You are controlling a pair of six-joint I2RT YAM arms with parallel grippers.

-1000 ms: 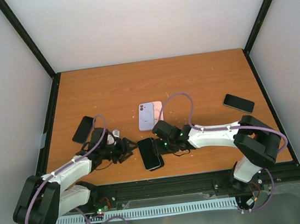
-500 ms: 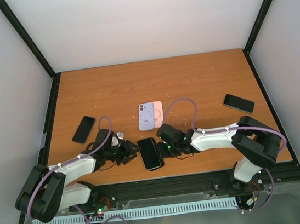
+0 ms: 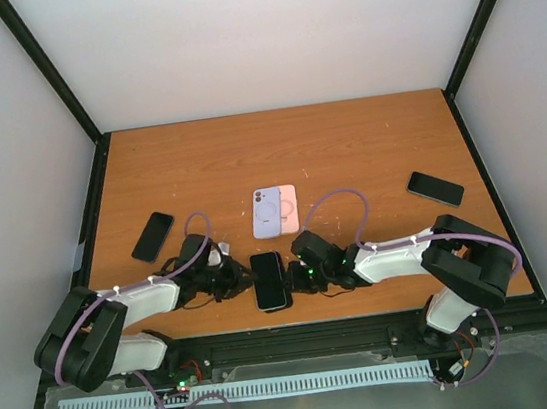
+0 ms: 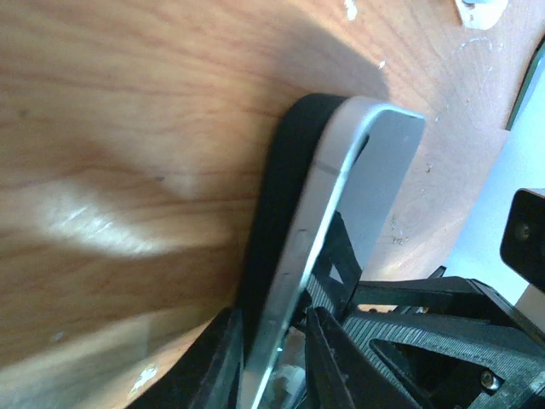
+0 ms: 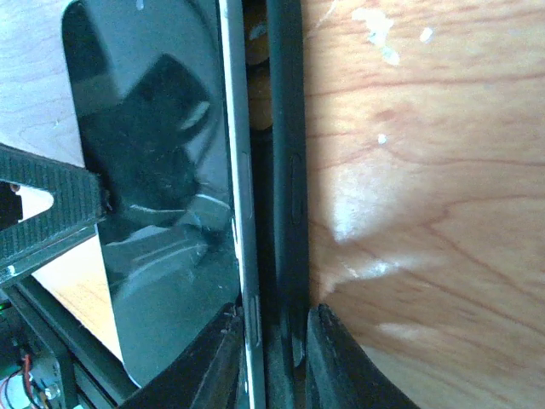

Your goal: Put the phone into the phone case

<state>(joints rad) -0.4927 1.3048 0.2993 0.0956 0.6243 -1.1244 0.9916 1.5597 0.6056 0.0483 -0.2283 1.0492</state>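
**Item 1. phone** [image 3: 268, 281]: dark screen, silver edge. It is lying at the lower middle of the top view, near the bottom edge of the worktop [image 3: 346, 144], between the two end effectors. In the wrist views its silver edge is sitting tilted over the wall of the case, not level inside it.

**Item 2. phone case** [image 4: 277, 196]: black, lying flat on the wood directly under the phone. Its side wall is showing alongside the silver edge.

**Item 3. left end effector** [image 3: 238, 280]: reaching in from the left of the frame. Its fingers [image 4: 217, 362] are standing narrow, pinching the phone's edge and the case wall together.

**Item 4. right end effector** [image 3: 296, 275]: reaching in from the right. Its fingers [image 5: 328, 354] are also narrow, one pressing on the screen side and one on the outside of the case.

**Item 5. lilac item** [image 3: 267, 212]: lying just above the phone, with a ring on its back and overlapping a pink item [image 3: 290, 200].

**Item 6. left black handset** [image 3: 153, 236]: lying at the left of the worktop.

**Item 7. right black handset** [image 3: 435, 188]: lying at the right of the worktop, well apart from the rest.
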